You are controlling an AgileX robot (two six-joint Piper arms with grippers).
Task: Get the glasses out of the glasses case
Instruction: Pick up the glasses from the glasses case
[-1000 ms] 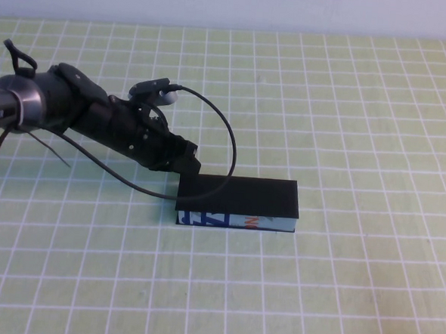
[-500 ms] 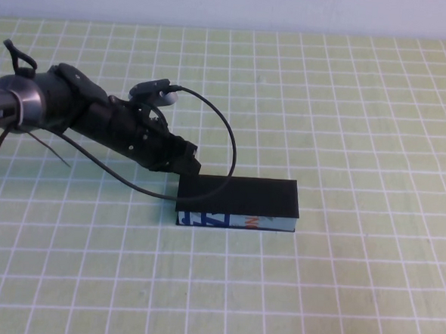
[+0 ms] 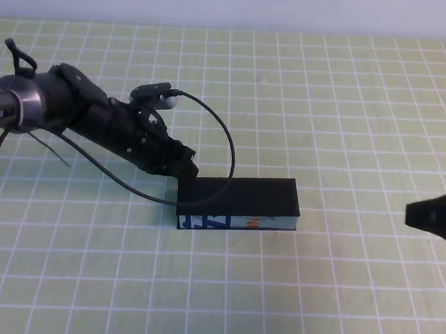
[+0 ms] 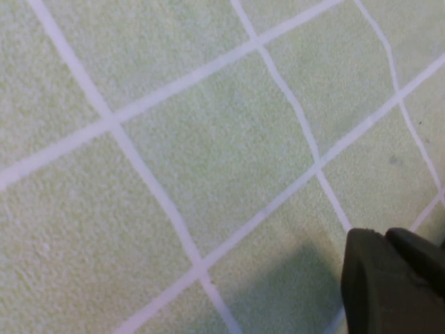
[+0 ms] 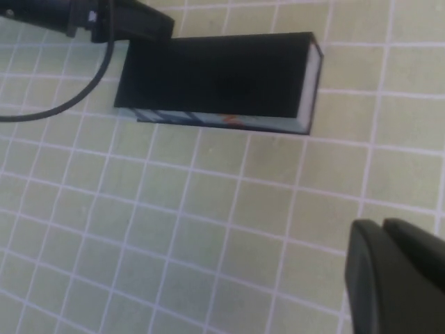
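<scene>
The glasses case (image 3: 238, 197) is a long black box with a blue and white printed side. It lies closed in the middle of the mat, and the glasses are hidden. My left gripper (image 3: 186, 167) is shut, low over the mat, touching the case's far left corner. In the left wrist view its tips (image 4: 386, 236) show over bare mat. My right gripper (image 3: 411, 214) is shut and empty at the right edge, well apart from the case. The case also shows in the right wrist view (image 5: 215, 75), far from that gripper's tips (image 5: 382, 229).
A green mat with a white grid (image 3: 325, 105) covers the table. The left arm's black cable (image 3: 228, 141) loops over the case's left end. A pale wall runs along the back edge.
My right gripper has come into view at the right edge. My left gripper has shifted slightly at the case's left end. The case stays closed.
</scene>
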